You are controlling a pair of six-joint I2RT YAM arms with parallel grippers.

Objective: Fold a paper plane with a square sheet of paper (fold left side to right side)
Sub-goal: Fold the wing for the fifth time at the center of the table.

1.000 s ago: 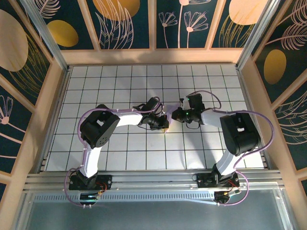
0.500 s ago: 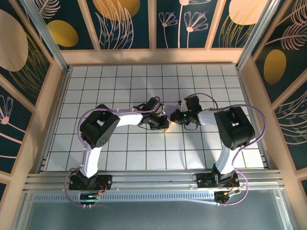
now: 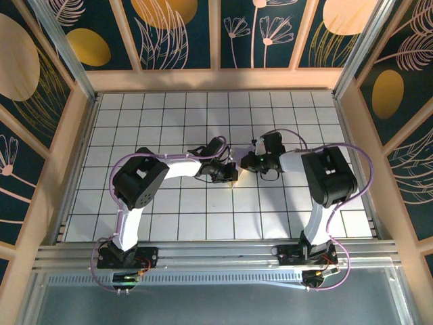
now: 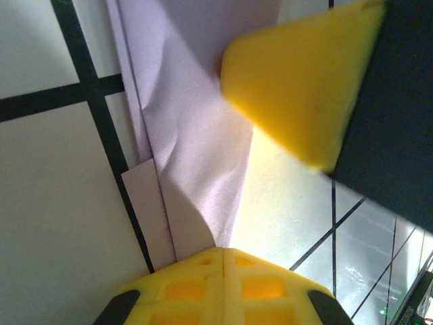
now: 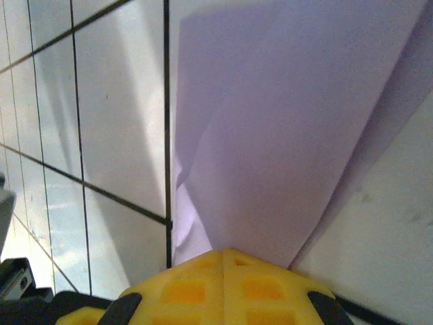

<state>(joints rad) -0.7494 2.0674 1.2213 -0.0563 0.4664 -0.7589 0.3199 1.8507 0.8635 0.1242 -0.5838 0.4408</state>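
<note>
**My right arm has swung in; both grippers are clamped on the paper**

Since a second ago my right arm's elbow has moved in toward the middle of the table point(image 3: 169, 210). My right gripper point(image 3: 246, 162) has slid a little closer to my left gripper point(image 3: 232, 179). My left arm sits where it was. The two grippers are now just beside each other near the centre of the white grid.

The paper point(image 4: 196, 135) lies between them on the tiles, and from above it is mostly hidden under the grippers. It is pale lavender, plain and already folded. From my left wrist I see layered edges stepping out along its left side, a long crease beside them and a faint wrinkle near the middle. It narrows down into my left fingertips, which are pressed together on it. One yellow finger point(image 4: 298, 81) of my right gripper hangs over it.

From my right wrist the paper point(image 5: 284, 135) spreads wide and smooth, with a small dent near its left edge. It tapers into my right fingertips, which are likewise closed on it.
</note>
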